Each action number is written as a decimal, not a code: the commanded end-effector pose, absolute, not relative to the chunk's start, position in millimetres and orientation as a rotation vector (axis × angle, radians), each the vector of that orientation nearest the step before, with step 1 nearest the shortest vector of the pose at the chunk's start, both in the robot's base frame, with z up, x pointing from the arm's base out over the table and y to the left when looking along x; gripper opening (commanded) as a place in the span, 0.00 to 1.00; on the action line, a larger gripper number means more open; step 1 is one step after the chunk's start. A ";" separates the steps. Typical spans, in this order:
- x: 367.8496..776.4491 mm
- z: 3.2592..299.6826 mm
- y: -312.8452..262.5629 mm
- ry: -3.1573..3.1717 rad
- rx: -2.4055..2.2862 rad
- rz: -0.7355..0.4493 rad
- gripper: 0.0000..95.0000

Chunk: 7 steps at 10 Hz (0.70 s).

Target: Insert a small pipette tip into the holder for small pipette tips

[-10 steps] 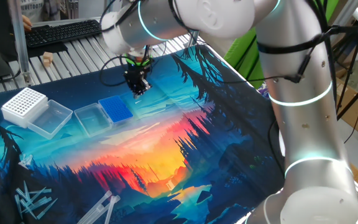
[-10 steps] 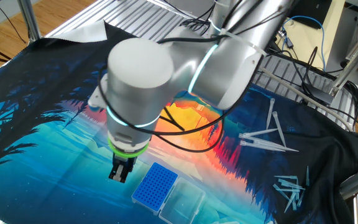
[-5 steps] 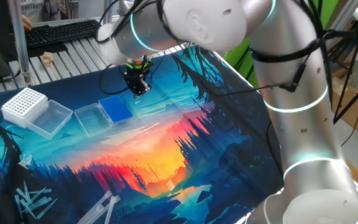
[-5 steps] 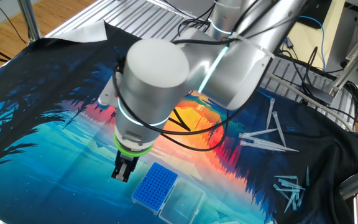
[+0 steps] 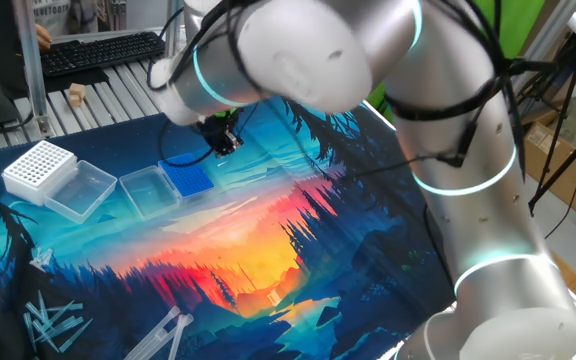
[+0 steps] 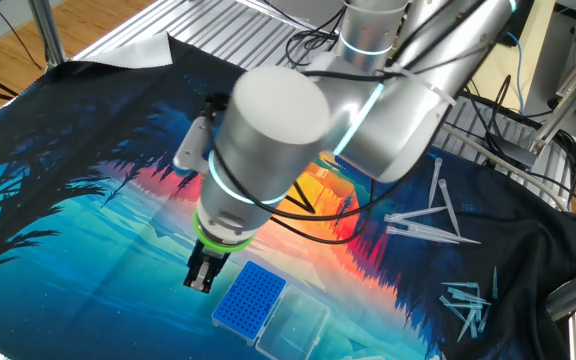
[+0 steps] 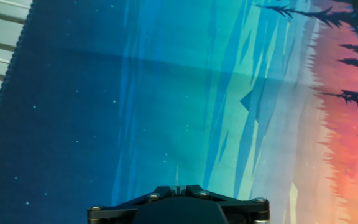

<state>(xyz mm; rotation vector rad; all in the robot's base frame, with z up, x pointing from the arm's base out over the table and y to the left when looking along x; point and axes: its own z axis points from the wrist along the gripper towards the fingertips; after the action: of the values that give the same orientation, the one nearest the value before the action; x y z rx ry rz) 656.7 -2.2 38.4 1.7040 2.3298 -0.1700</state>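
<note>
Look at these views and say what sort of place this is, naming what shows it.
Probably a robotics lab bench set up for pipetting: a robot arm works over a blue tip rack, loose pipette tips lie on the printed mat, and a keyboard sits behind.

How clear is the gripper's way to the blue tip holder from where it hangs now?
Probably clear, yes. The gripper hangs just beside the blue holder, whose hole grid lies uncovered with its clear lid folded away on the far side. Nothing stands between them. A thin tip shows between the shut fingers.
</note>
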 end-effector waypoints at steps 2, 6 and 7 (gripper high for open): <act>657.6 38.2 -2.4 2.321 1.690 -0.180 0.00; 658.7 35.3 -1.6 2.305 1.673 -0.192 0.00; 659.0 34.6 -1.5 2.305 1.673 -0.193 0.00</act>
<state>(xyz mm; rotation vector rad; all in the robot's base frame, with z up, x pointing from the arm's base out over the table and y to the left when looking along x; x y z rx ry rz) 658.3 -1.1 34.1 1.6726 2.3039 -0.1946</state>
